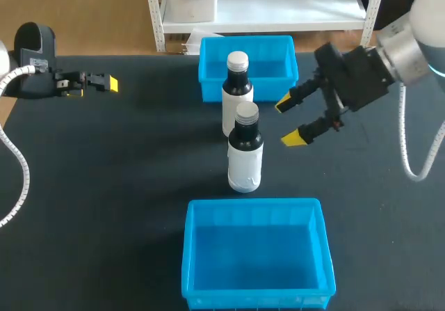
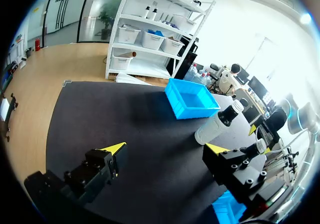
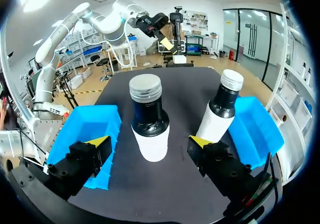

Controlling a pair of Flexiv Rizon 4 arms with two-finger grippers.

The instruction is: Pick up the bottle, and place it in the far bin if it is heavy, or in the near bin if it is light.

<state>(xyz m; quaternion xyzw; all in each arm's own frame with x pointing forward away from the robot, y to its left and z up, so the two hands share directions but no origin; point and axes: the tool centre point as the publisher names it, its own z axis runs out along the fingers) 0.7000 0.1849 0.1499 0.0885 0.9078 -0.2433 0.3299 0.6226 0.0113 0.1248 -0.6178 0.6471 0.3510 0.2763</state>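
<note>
The nearer dark, white-labelled plastic bottle (image 1: 245, 154) stands mid-table at six o'clock of its twin (image 1: 236, 88), my right gripper (image 1: 288, 122) spread open at its three o'clock; it looks rigid and slick, so I would pinch its labelled body.

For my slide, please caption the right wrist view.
Open right gripper facing grey-capped bottle, white-capped bottle, between near bin and far bin.

The near bin (image 1: 250, 204) is blue and open on top. A bottle (image 1: 245, 154) stands upright just behind it. It is dark on top and white below, with a grey cap. A second bottle (image 1: 236, 88) with a white cap stands upright further back. The far bin (image 1: 274, 87) is blue too and sits furthest from the near bin.
</note>
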